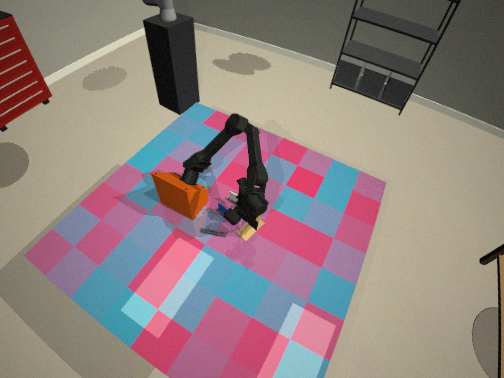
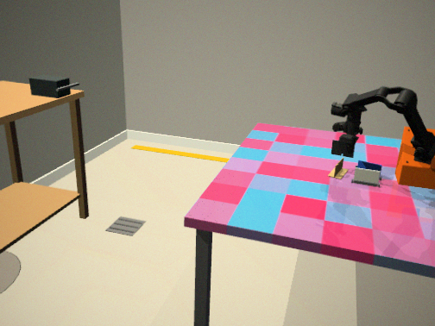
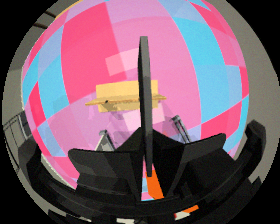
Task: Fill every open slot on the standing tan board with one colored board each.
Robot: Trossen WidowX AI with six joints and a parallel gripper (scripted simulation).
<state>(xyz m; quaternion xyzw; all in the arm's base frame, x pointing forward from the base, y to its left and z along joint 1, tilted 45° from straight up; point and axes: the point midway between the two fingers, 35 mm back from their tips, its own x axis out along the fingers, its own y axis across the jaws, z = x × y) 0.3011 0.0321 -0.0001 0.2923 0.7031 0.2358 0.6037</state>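
My gripper [image 2: 349, 140] [image 3: 146, 142] is shut on a dark grey board [image 2: 341, 148] [image 3: 144, 80], held upright above the tan board. The wrist view shows the dark board edge-on, crosswise to the ridge of the tan board [image 1: 247, 231] [image 2: 339, 167] [image 3: 125, 101], right of the ridge's middle. One small dark slot mark shows left on the ridge; the dark board hides part of the ridge. In the exterior view there is a gap between the two boards. A white board [image 1: 233, 196] [image 2: 367, 177] and a blue board [image 1: 222, 208] [image 2: 368, 166] stand upright in holders.
An empty dark holder [image 1: 213, 232] [image 3: 181, 129] lies beside the boards, on the side away from the white board. The arm's orange base [image 1: 180, 196] [image 2: 414, 169] stands behind the holders. The checkered table [image 1: 240, 286] [image 2: 263, 202] bears everything.
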